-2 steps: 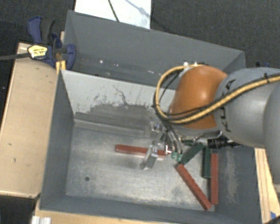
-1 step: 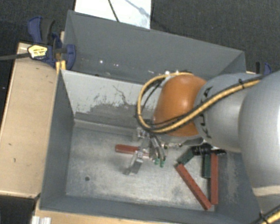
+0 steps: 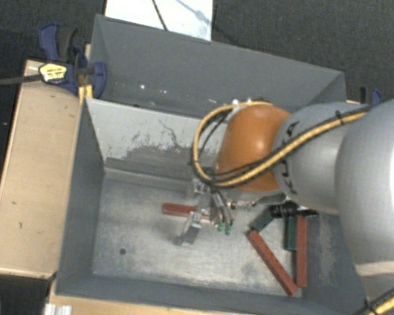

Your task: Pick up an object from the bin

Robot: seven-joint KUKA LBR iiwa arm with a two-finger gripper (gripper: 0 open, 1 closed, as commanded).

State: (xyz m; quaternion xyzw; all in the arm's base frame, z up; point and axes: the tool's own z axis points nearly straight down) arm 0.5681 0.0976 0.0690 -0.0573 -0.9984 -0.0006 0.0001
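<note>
Left of the bin floor: bare, scuffed metal of the bin (image 3: 86,194), with nothing lying there.
Red-brown stick (image 3: 175,209): lies flat just left of the middle, running left to right. Its right end goes in under the gripper. It is the nearest thing to the gripper and lies well apart from the rest.
Gripper (image 3: 196,224): set low over the middle of the floor, at the stick's right end. Whether it is apart, together or clamped on the stick cannot be told, as its own metalwork hides that.
Orange cover (image 3: 251,147): part of the wrist, straight above the gripper, with yellow-and-black cables (image 3: 201,142) looped round its left side.
Small green piece (image 3: 227,228): just right of the gripper, too small to name.
Heap on the right: a long red stick (image 3: 270,258) lies slanted, beside dark green pens (image 3: 291,231) and another red stick (image 3: 303,255) near the right wall, partly under the arm.
Likely reason for the pose: a lone stick on open floor is easier to close on than the crossed heap.
Progress: probably the grasp stage, and nothing looks lifted.
</note>
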